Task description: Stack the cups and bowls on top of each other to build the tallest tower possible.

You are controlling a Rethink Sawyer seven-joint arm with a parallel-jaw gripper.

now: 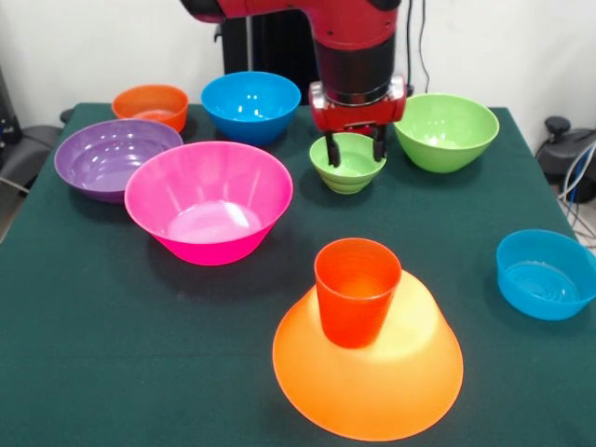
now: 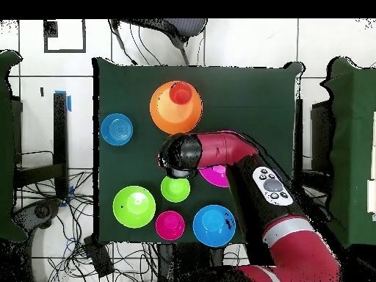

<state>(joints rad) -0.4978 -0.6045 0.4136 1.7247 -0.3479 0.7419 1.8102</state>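
Two pieces make the tower (image 1: pixel 368 358) so far: big orange bowl (image 1: pixel 372 382) rim-down as base, w/ the cup (image 1: pixel 356 291) upright on its flat top, mouth up, nothing in it. Tower sits at the table's (image 1: pixel 112 354) camera-side edge in the front view. Step in hand, by my read: picking the next piece. The gripper (image 1: pixel 353 149) hangs over the small green bowl (image 1: pixel 346 163), well behind the tower, fingers (image 1: pixel 331 149) spread, both tips still above the bowl; jaws released, gripping nothing yet. Next move prob. calls for closing on the rim, lifting clear, then carrying it to the tower; since the cup's mouth is up, the bowl would likely need to seat on or in it squarely, and a tilted set-down could tip the cup. Other bowls all upright and empty as far as I can see: pink bowl (image 1: pixel 209 200) left of the tower and back a bit, purple bowl (image 1: pixel 112 156) further left behind it, small orange bowl (image 1: pixel 152 105) and blue bowl (image 1: pixel 250 104) far back-left, large green bowl (image 1: pixel 445 130) back-right, small blue bowl (image 1: pixel 545 273) right of the tower. Overhead shows the arm (image 2: pixel 220 150) covering most of the pink bowl.
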